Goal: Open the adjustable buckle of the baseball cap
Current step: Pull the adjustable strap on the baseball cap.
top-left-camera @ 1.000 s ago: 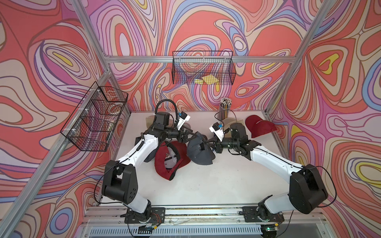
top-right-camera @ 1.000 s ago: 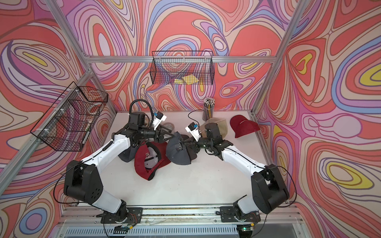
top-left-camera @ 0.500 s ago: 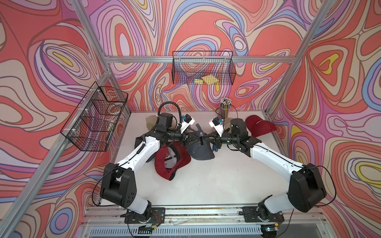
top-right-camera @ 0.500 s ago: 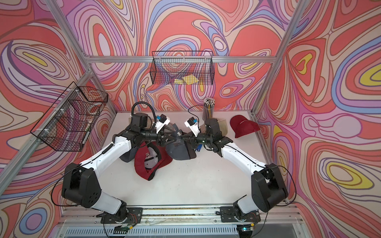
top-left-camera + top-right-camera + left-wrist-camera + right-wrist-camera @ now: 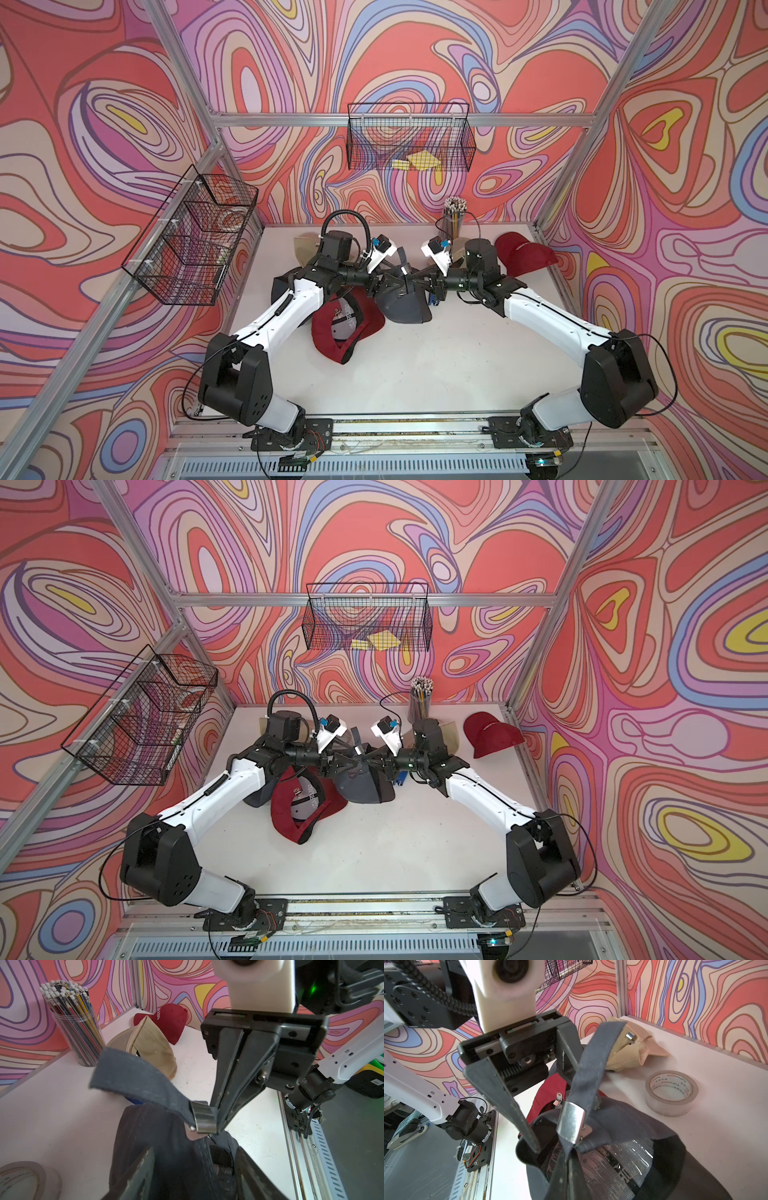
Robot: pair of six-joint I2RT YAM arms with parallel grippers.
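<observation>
Currently, item one: grey cap [image 5: 405, 305], sitting between the two arms at the middle of the table [image 5: 436, 365], rear opening facing up. Right gripper [image 5: 219, 1126] is pinching tight on the strap [image 5: 133, 1076] right beside the metal buckle [image 5: 202, 1116]. Left gripper [image 5: 194, 1155] is standing spread apart, fingers straddling the cap's back and clamping nothing. Strap tail is sticking up through the buckle. Red cap [image 5: 345, 328] is lying upturned just beside.
</observation>
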